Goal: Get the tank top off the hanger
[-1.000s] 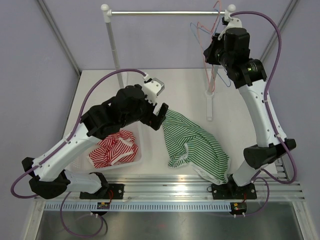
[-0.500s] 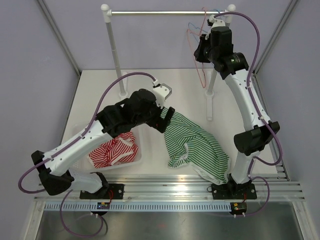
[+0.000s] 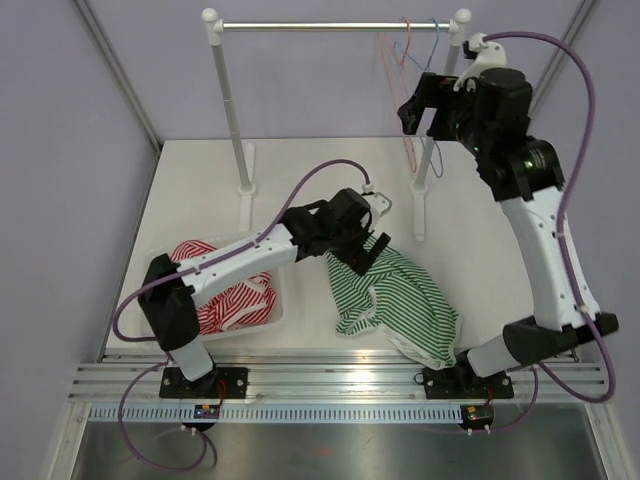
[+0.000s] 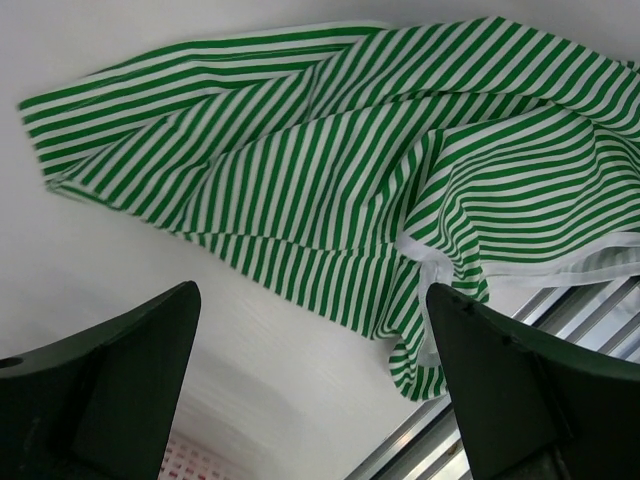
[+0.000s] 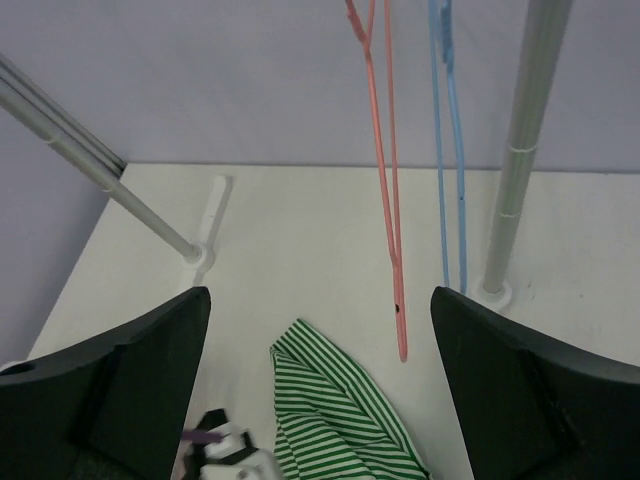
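Lying on the table (image 3: 300, 165): green striped tank top (image 3: 395, 300), left gripper (image 3: 368, 255) over its upper edge, right gripper (image 3: 420, 108) up by the rail (image 3: 320, 25). Left wrist: jaws wide, empty. Right wrist: jaws apart, empty, pink hanger (image 5: 400, 320) bare.

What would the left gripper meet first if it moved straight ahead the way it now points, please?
Most likely the green-and-white striped fabric tank top lying crumpled on the white table, though depth is unclear.

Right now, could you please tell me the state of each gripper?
Left gripper: open, empty, above the green striped tank top.
Right gripper: open, holding nothing, facing the red hanger.
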Controlling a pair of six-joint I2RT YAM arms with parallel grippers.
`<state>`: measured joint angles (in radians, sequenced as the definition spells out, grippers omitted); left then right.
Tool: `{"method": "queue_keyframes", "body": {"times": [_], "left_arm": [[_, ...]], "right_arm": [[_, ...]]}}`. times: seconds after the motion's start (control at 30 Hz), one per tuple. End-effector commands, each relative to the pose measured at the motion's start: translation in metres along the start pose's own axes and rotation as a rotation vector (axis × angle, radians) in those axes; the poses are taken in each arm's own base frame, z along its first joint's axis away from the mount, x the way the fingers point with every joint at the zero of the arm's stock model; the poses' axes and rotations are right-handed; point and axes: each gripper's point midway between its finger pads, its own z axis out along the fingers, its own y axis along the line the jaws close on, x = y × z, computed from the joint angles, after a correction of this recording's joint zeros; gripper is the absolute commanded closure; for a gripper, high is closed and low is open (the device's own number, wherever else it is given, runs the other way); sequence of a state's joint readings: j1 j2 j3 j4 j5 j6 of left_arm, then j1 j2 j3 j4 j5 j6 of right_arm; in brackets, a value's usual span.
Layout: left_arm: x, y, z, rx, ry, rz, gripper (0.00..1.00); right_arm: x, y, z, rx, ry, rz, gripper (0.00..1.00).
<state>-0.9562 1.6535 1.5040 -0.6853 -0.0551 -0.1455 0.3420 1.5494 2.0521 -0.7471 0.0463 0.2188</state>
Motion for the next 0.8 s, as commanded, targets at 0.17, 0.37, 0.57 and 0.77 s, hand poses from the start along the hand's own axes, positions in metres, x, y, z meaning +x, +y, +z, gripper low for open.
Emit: {"method": "queue_keyframes", "body": {"times": [0.17,0.37,0.57,0.77], "left_arm": [[0.007,-0.063,0.073,0.193,0.096,0.093,0.01],[0.045,-0.087,0.116,0.238,0.213,0.133,0.01],[0.098,-0.089,0.145,0.231,0.379,0.119,0.21],[0.083,-0.083,0.120,0.202,0.317,0.109,1.00]], "right_arm": [[-0.041,-0.005,-0.108,0.001,-0.211,-0.040,0.01],[-0.031,-0.004,-0.126,-0.029,-0.184,-0.078,0.01],[-0.026,0.002,-0.125,-0.070,-0.167,-0.106,0.00],[-0.018,0.003,-0.112,-0.074,-0.138,-0.110,0.01]]}}
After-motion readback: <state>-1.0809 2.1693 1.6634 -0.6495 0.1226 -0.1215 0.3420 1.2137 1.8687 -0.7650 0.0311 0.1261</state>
